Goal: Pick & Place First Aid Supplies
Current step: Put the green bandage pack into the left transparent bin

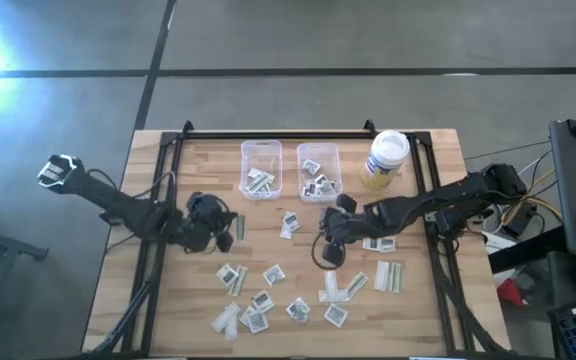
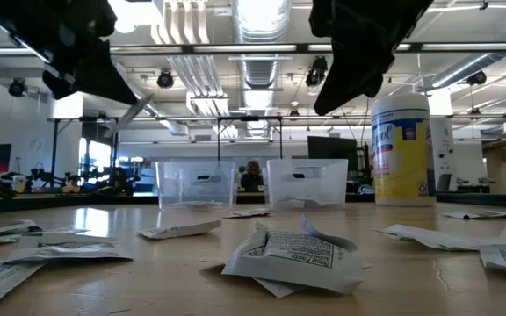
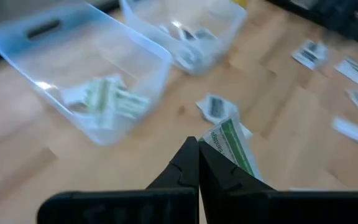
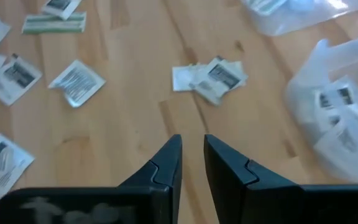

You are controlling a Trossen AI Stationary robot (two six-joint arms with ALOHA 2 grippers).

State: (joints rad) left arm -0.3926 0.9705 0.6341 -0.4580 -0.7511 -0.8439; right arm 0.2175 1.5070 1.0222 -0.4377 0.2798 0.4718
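Many small paper packets lie flat on the wooden table, square white ones and long pale strips; some are inside the two clear bins. My left gripper hovers left of the table's middle, in front of the left bin, shut on a green-striped strip packet. My right gripper is open and holds nothing; it hangs above bare wood near the middle of the table, with a pair of square packets ahead of it. In the low view both grippers are clear of the tabletop. My left gripper pinches the strip packet between its two shut fingers. The packet's green-striped end sticks out past the fingertips, lifted clear of the table. The spot where the fingers meet the paper is hidden by the fingers themselves.
The right clear bin holds square packets and the left one holds green strips. A white-lidded yellow jar stands at the far right. Black frame rails run along the table's sides. A crumpled packet lies near the front.
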